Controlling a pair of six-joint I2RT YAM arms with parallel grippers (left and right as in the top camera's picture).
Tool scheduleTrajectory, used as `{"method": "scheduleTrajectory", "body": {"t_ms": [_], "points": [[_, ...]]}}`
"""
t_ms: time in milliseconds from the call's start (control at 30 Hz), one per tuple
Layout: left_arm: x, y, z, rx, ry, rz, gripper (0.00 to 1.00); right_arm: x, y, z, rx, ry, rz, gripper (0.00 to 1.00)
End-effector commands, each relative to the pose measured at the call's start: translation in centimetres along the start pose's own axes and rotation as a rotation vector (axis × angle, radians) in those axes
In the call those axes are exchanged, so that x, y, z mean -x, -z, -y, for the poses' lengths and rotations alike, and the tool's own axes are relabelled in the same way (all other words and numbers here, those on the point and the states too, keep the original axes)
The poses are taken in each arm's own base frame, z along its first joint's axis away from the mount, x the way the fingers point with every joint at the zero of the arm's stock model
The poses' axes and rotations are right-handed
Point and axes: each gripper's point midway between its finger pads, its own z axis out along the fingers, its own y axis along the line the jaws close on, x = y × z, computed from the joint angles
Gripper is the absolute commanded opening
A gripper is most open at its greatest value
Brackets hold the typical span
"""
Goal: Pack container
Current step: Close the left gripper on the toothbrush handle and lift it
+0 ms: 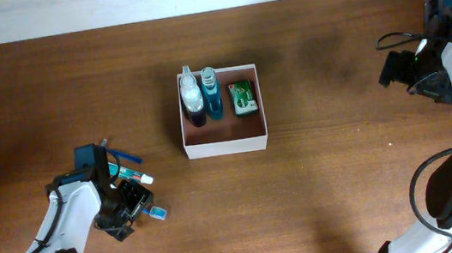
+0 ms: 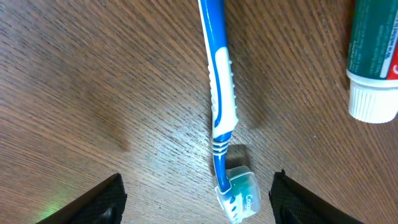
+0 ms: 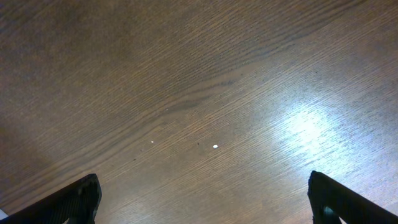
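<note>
The container, a square white-walled box, sits at the table's middle. It holds two upright bottles and a green pack. A blue toothbrush with a clear capped head lies on the wood. In the overhead view its cap lies by my left gripper. In the left wrist view that gripper is open, with the capped head between the fingertips, nearer the right one. A toothpaste tube lies beside it, white cap showing. My right gripper is open and empty over bare wood at the far right.
A blue stick-like item lies next to the left arm's wrist. The table's far edge runs along the top of the overhead view. The right arm's cables hang at the right edge.
</note>
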Motion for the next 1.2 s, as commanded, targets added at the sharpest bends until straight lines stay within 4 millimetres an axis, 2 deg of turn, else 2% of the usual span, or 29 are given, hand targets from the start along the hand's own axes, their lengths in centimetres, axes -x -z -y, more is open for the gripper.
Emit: {"method": "scheduleTrajectory", "body": {"t_ms": [0, 233, 500, 700, 867, 1000, 1167], "points": [[0.7, 0.1, -0.4, 0.03, 0.012, 0.028, 0.75, -0.1, -0.3, 0.5, -0.019, -0.013, -0.008, 0.99], [1.6, -0.6, -1.4, 0.098, 0.009, 0.06, 0.74, -0.1, -0.3, 0.5, -0.019, -0.013, -0.008, 0.99], [1.3, -2.8, -2.4, 0.169, -0.051, -0.016, 0.67, -0.1, -0.3, 0.5, -0.019, -0.013, -0.008, 0.99], [1.5, -3.7, -2.5, 0.178, -0.082, -0.029, 0.35, -0.1, -0.3, 0.5, -0.019, -0.013, -0.008, 0.99], [2.4, -3.8, -1.8, 0.151, -0.11, 0.004, 0.25, -0.1, -0.3, 0.5, -0.019, -0.013, -0.008, 0.99], [3.2, -3.7, -1.1, 0.129, -0.115, 0.034, 0.06, -0.1, -0.3, 0.5, -0.019, -0.013, -0.008, 0.99], [4.7, -2.3, 0.5, 0.099, -0.142, 0.073, 0.01, -0.1, -0.3, 0.5, -0.019, -0.013, -0.008, 0.99]]}}
